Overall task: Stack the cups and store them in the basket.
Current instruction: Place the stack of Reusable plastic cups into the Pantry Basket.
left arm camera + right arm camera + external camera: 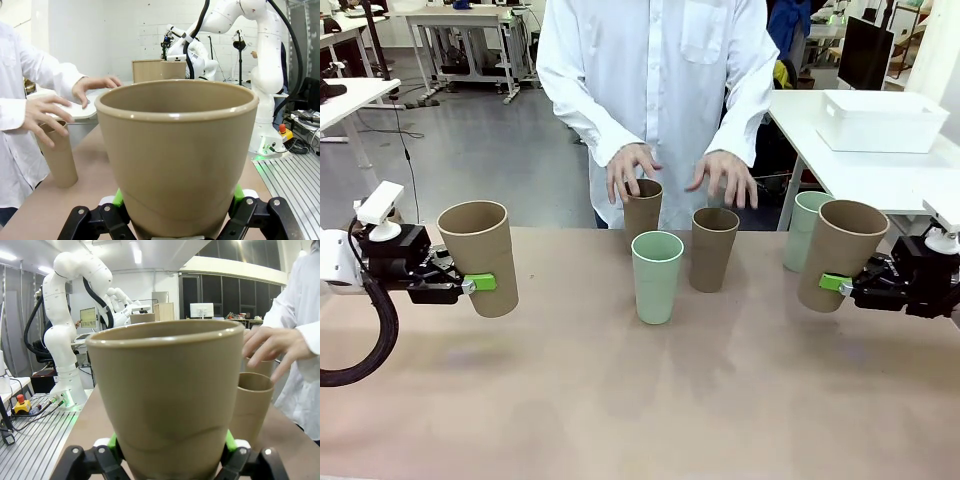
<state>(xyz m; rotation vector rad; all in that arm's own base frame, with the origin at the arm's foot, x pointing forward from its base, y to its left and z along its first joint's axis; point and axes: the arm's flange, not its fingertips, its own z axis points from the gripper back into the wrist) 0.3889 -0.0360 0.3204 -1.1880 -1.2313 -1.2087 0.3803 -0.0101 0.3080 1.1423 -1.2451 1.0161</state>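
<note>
Both arms were loaded. The left gripper (480, 283) pinched the left cup (478, 255) and the right gripper (832, 284) pinched the right cup (842, 255), both grey-brown, matte, mouth-up and a bit tilted. A tapered mint cup (656, 277) stood upright on the worktop (620, 410) between them. The white plastic basket (880, 120) sat far back right, so the right arm's probably closer.

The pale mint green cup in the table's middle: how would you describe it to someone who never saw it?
On the brown table, look in front of the person in the white shirt, where three tall tapered matte tumblers stand together. The pale mint green tumbler is nearest the robot; the tumbler behind it and the tumbler beside it are grey-brown.
</note>
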